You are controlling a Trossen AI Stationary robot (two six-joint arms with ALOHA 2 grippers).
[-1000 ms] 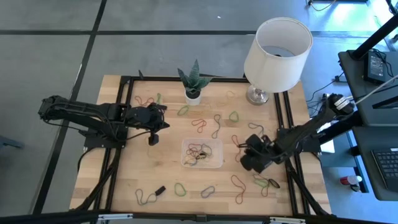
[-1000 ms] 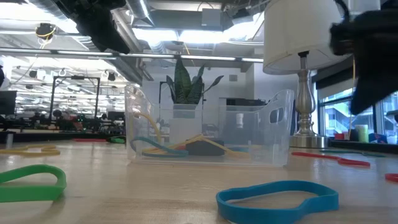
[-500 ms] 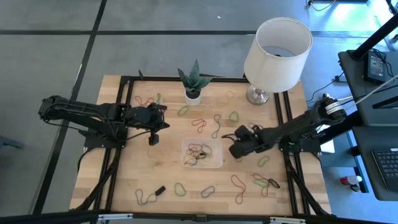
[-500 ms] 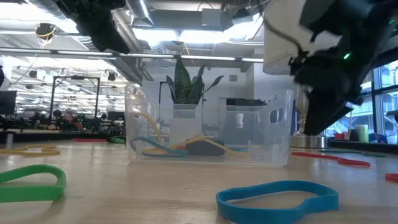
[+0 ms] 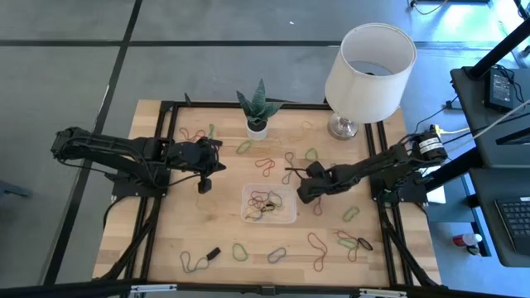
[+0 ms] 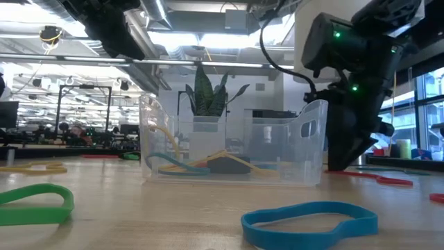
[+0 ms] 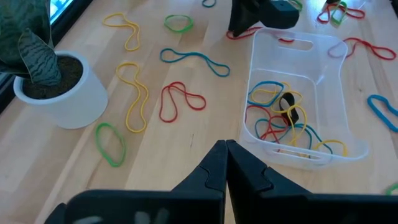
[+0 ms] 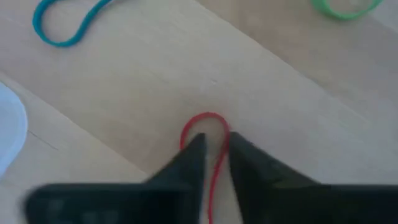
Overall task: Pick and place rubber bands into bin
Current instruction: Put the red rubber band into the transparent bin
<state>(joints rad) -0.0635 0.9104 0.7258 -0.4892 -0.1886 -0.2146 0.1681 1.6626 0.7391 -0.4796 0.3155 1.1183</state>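
The clear bin [image 5: 291, 217] sits mid-table with several rubber bands [image 7: 280, 115] inside it. Many more bands lie loose on the wood. My right gripper [image 5: 303, 193] is low beside the bin's right end, pointing steeply down. Its fingers [image 8: 239, 158] stand a narrow gap apart on either side of one strand of a red rubber band [image 8: 208, 117] lying flat on the table. The band's looped end shows just beyond the fingertips. My left gripper [image 5: 204, 185] hangs shut and holds nothing, above the table left of the bin.
A white plant pot [image 5: 257, 128] stands behind the bin and a lamp [image 5: 368, 62] at the far right corner. Loose bands include a blue one [image 8: 65, 28] and a green one [image 8: 345, 6] near my right gripper. A small black piece [image 5: 213, 252] lies near the front edge.
My right gripper has swung from the table's near right area toward the left and slightly farther back. It has sunk to the tabletop beside the bin's right end and tipped more steeply downward.
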